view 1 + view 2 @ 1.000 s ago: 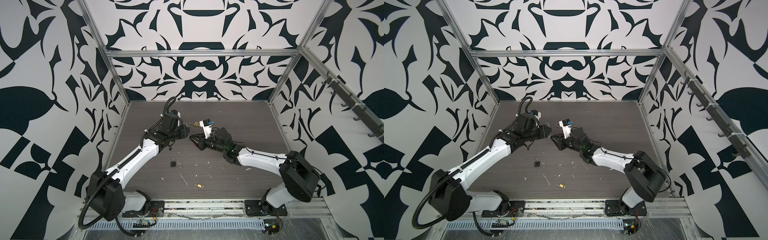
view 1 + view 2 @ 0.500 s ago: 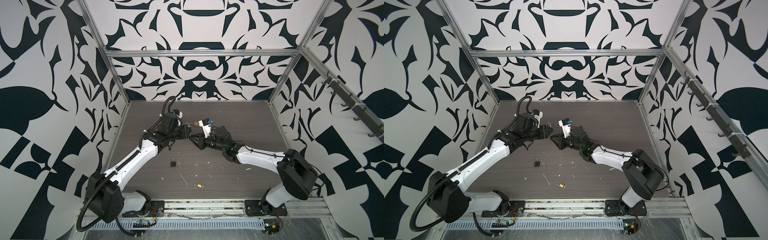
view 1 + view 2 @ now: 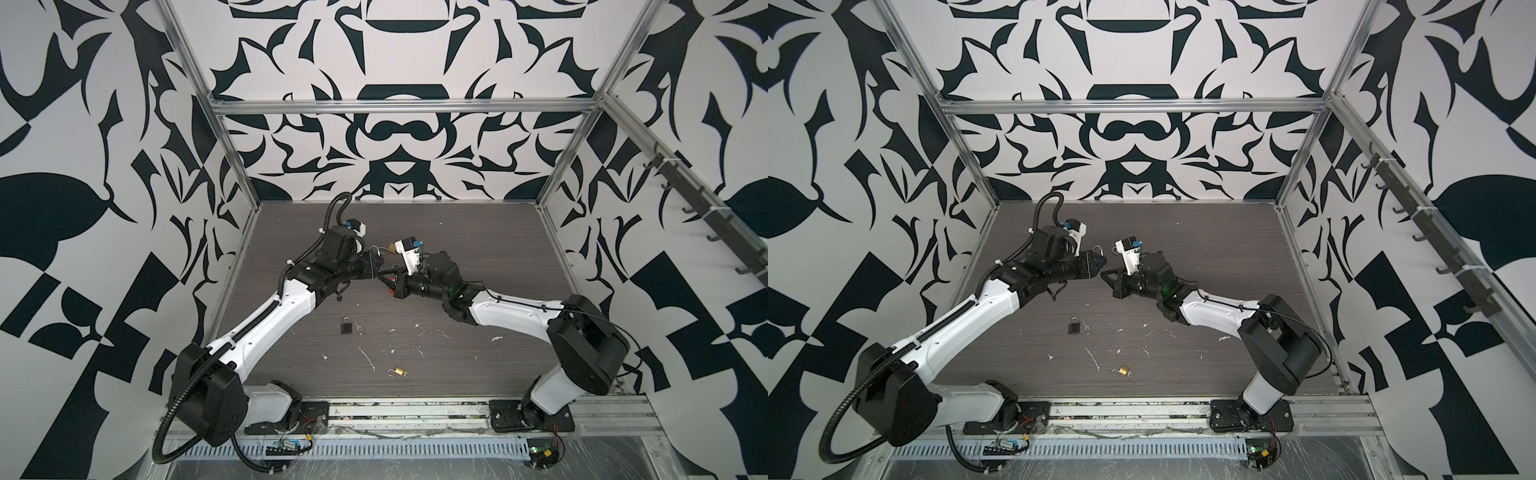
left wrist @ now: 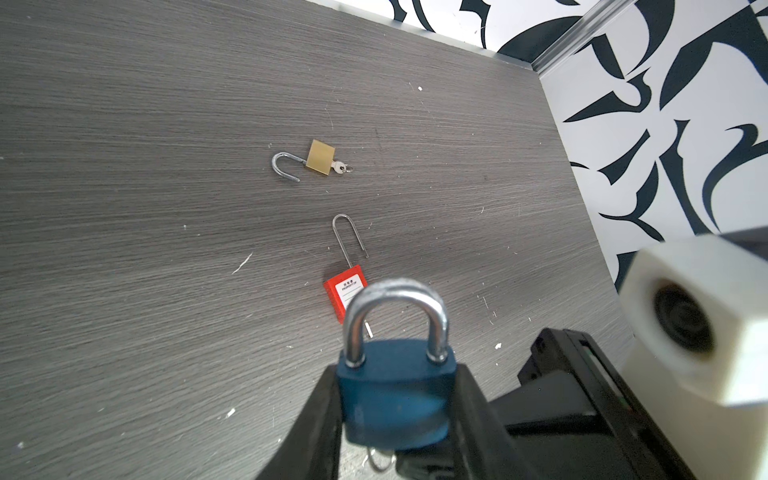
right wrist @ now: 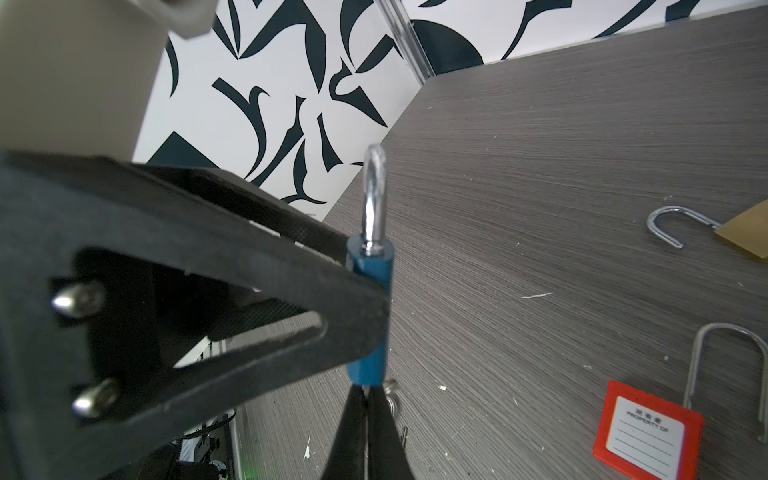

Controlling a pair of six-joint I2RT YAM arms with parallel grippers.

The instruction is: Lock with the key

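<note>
The left gripper [image 3: 376,269] is holding a blue padlock [image 4: 395,386] up off the surface [image 4: 166,208], near the middle of the workspace. Its fingers [image 4: 318,424] are standing part-way apart and pinching the body by its two narrow sides, with the closed steel loop pointing away from the wrist. The right gripper [image 5: 365,401] is facing it from the opposite side. Its fingers [image 5: 349,436] are pressing tightly together, tips touching the underside of the padlock just where a key ring [image 5: 390,390] is poking out. Whether the key itself is caught between them, I am not managing to tell. Beyond the grippers, a red padlock [image 4: 345,291] with a long thin open loop is lying on the surface. Near it, a brass padlock [image 4: 320,157] is lying with its loop open and a key sitting in it. Nearer the arm bases, a black padlock [image 3: 346,325] and a little gold-coloured padlock [image 3: 400,371] are lying well apart from both grippers.
</note>
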